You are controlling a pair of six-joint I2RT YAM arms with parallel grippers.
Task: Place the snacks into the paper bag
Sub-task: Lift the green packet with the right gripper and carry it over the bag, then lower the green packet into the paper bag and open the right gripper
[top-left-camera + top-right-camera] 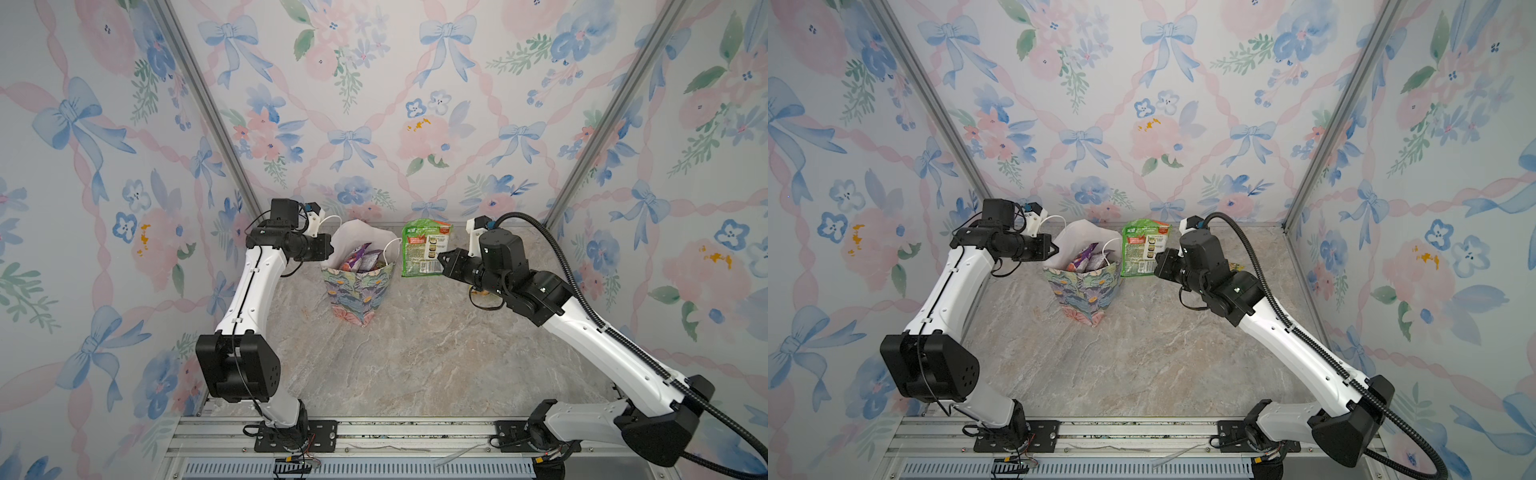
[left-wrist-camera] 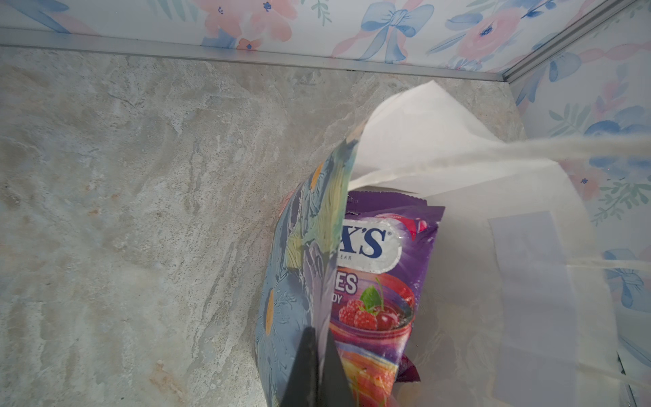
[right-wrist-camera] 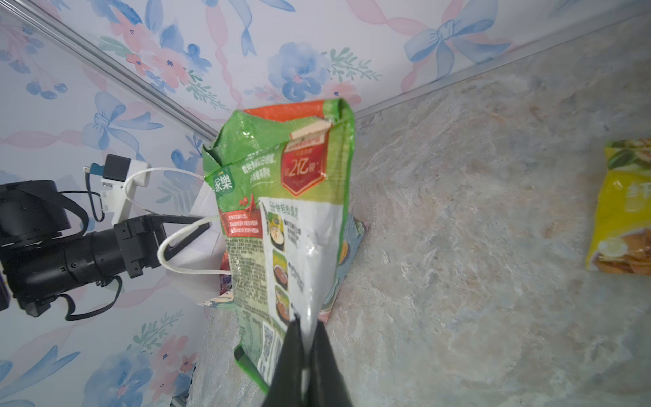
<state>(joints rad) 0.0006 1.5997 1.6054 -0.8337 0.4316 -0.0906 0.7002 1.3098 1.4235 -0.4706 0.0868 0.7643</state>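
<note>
The floral paper bag [image 1: 357, 295] [image 1: 1086, 295] stands upright near the back wall. Inside it are purple snacks [image 1: 360, 259] [image 1: 1088, 261]. One reads "X'S" in the left wrist view [image 2: 382, 267]. My left gripper [image 1: 330, 249] [image 1: 1054, 249] [image 2: 318, 334] is shut on the bag's left wall [image 2: 299, 253]. My right gripper [image 1: 442, 259] [image 1: 1158, 266] [image 3: 306, 320] is shut on a green packet [image 1: 426, 249] [image 1: 1145, 249] [image 3: 281, 211]. It holds the packet upright in the air just right of the bag's mouth, above the table.
A yellow packet [image 3: 620, 211] lies flat on the marble table [image 1: 415, 357] beneath the right arm, largely hidden in both top views. The bag's white cord handles [image 1: 390, 249] stick up at its mouth. Flowered walls close in the back and both sides.
</note>
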